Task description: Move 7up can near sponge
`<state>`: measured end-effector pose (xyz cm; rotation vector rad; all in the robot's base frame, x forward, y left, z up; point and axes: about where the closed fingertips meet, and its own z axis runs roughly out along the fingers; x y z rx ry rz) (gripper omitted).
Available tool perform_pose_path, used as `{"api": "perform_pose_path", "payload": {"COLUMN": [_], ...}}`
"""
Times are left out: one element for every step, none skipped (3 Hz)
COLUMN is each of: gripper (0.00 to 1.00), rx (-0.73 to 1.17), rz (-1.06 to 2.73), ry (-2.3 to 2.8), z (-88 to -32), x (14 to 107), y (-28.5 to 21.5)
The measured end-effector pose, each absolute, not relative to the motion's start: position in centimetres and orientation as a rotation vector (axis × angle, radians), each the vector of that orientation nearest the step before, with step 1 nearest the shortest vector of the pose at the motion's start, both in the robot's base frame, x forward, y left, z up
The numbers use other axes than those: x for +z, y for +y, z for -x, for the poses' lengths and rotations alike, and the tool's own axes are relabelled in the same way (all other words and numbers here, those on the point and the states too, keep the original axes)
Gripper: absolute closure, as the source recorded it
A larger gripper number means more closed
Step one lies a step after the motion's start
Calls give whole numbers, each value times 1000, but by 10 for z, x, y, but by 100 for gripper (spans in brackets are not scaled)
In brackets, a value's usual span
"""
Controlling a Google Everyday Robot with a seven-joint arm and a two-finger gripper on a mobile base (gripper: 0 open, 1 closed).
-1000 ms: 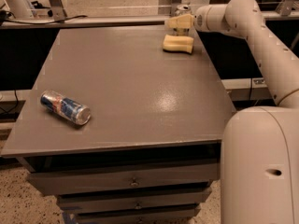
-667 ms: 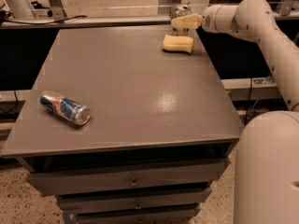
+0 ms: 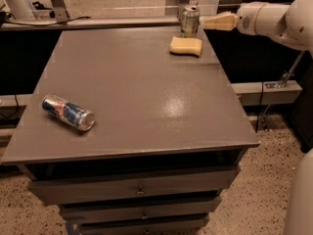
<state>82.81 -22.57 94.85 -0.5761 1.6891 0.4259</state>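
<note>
The 7up can (image 3: 190,19), pale green and silver, stands upright at the far edge of the grey table (image 3: 132,97). The yellow sponge (image 3: 186,45) lies flat just in front of it, nearly touching. My gripper (image 3: 207,22), with tan fingers, hangs just right of the can at the can's height. It is open, holds nothing and is apart from the can. The white arm reaches in from the right.
A blue-and-silver can with red marks (image 3: 68,112) lies on its side near the table's front left. Drawers (image 3: 139,190) sit below the tabletop. A ledge and rail run behind the table. The robot's white body (image 3: 301,199) shows at the lower right edge.
The gripper was over the can beside the sponge. It has drawn back to the right, so the can now stands in plain sight.
</note>
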Motion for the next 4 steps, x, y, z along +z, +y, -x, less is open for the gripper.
{"api": "perform_pose_path", "payload": {"gripper": [0,0,0,0], "rx": [494,547,547,540], "rz": [660,730,731,811], "ry": [1658,1675,1675,1682], "z": [-804,-791,-791,-785], "x": [962,957,957,951], "y": [-233,-221,-220,-218]}}
